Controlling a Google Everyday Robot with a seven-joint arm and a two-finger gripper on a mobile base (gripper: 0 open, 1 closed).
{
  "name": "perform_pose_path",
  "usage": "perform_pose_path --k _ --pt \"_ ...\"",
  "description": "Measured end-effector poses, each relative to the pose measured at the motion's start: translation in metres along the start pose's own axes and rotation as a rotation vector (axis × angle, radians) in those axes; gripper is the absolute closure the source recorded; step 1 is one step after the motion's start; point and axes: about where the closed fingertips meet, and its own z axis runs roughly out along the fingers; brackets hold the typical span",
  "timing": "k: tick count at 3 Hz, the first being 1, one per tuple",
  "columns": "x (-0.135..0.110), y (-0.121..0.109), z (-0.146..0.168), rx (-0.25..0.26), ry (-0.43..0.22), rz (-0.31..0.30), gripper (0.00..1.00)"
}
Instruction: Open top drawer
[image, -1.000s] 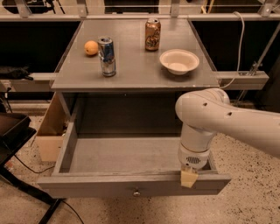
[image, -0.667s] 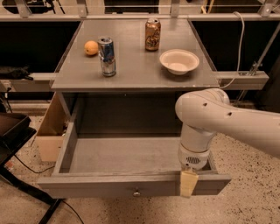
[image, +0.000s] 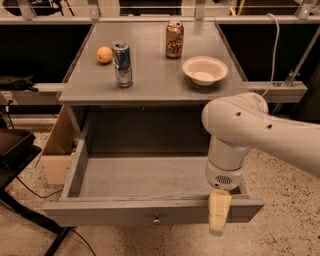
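The top drawer (image: 150, 212) stands pulled far out from under the grey table top, and its grey box interior (image: 145, 177) is empty. Its small round metal knob (image: 156, 219) sits at the centre of the front panel. My gripper (image: 219, 215) hangs from the white arm (image: 250, 130) at the right part of the drawer front. Its cream tip reaches over the panel's top edge and down in front of it, well to the right of the knob. The other two drawers are out of view.
On the table top (image: 150, 75) stand a blue can (image: 122, 64), a brown can (image: 174, 39), an orange (image: 104, 54) and a white bowl (image: 205, 70). A cardboard box (image: 57, 150) stands to the left of the drawer. A black chair base (image: 20, 165) is at the far left.
My gripper has risen slightly in front of the drawer panel. The drawer stays open in the same place.
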Motion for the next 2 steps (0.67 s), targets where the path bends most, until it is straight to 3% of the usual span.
perform_pose_path --k 2 --pt "0.011 0.043 -0.103 0.140 0.002 0.016 0.00"
